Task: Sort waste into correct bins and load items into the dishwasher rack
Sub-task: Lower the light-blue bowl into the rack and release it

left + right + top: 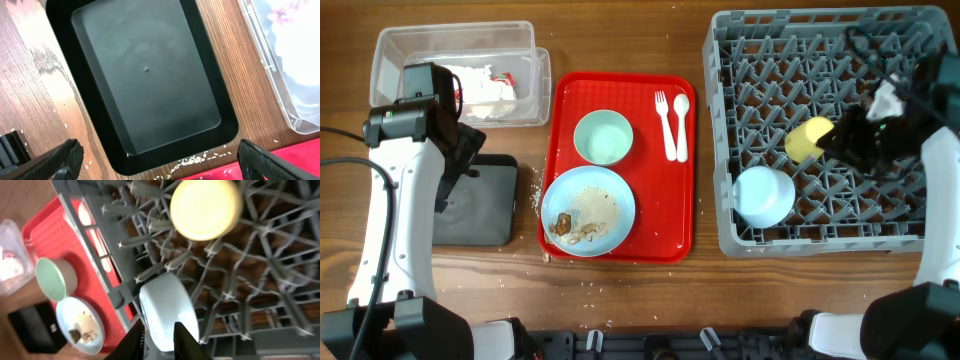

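Cup [808, 138]: upturned on pegs near the middle of the dishwasher rack [740, 240].
Right pincer [159, 331]: slightly parted, grasping nothing, above the blue bowl [167, 307] at the rack's near-left corner.
Left pincer [160, 155]: released wide over the black tray [145, 70].
Advice: probably best to rise straight up, nudging neither cup nor bowl.

We look down on the shallow black tray [150, 75], which lies tilted and bare across the middle of the frame on the wooden worktop [30, 75]. The clear tub [285, 65] runs down the right edge. White crumbs [192, 161] lie scattered below the tray. The left gripper [159, 150] is spread wide, with its tips in the two lower corners. A sliver of the red tray [215, 175] shows at the bottom.
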`<move>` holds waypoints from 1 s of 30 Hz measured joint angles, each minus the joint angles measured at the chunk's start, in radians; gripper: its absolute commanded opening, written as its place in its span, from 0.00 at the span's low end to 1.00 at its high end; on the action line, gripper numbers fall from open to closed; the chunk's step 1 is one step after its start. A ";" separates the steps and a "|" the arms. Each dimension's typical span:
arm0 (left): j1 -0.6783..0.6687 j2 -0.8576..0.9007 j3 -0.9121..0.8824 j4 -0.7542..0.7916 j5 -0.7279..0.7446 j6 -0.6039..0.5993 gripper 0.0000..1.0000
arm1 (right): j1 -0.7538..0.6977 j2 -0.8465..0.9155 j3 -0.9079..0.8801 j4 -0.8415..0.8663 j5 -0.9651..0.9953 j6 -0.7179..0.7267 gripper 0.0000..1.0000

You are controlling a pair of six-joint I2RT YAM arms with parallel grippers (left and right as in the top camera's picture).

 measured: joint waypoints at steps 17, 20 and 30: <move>0.000 0.000 0.000 0.000 0.000 0.000 1.00 | 0.394 -0.010 -0.176 0.018 0.161 0.049 0.15; 0.000 0.000 0.000 0.000 0.000 0.000 1.00 | 0.399 0.006 -0.215 0.028 0.193 0.073 0.13; 0.000 0.000 0.000 0.000 0.000 0.000 1.00 | 0.401 0.029 -0.224 -0.032 0.436 0.224 0.17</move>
